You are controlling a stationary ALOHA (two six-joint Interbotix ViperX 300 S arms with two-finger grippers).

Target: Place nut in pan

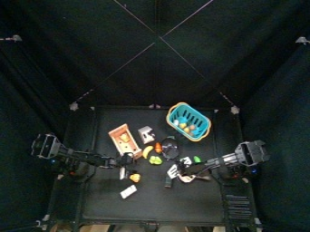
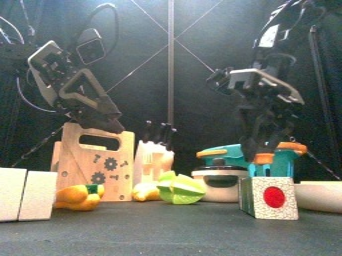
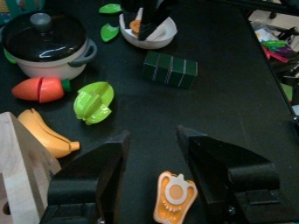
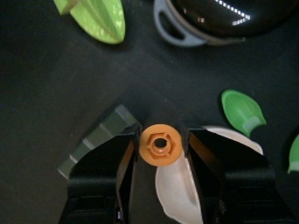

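Observation:
An orange nut [image 4: 158, 144] sits between the jaws of my right gripper [image 4: 159, 147], which is shut on it. This gripper hangs over the pan, a white bowl [image 3: 163, 37], its rim showing under the jaws. A black lidded pot with a grey handle lies just beyond the bowl and stands apart from the gripper; it also shows in the left wrist view. My left gripper [image 3: 149, 162] is open low over the table, above a flat orange toy [image 3: 174, 197]. In the top view my right gripper [image 1: 179, 170] and my left gripper [image 1: 122, 164] flank the toys.
A green pepper [image 3: 93, 101], a carrot [image 3: 40, 88], a banana [image 3: 47, 133] and a dark green block [image 3: 170, 69] lie between the arms. A wooden board [image 1: 125, 136] and a teal basket [image 1: 188, 119] stand behind. The dark green block's white end with a red dot [image 2: 271, 197] is near the front edge.

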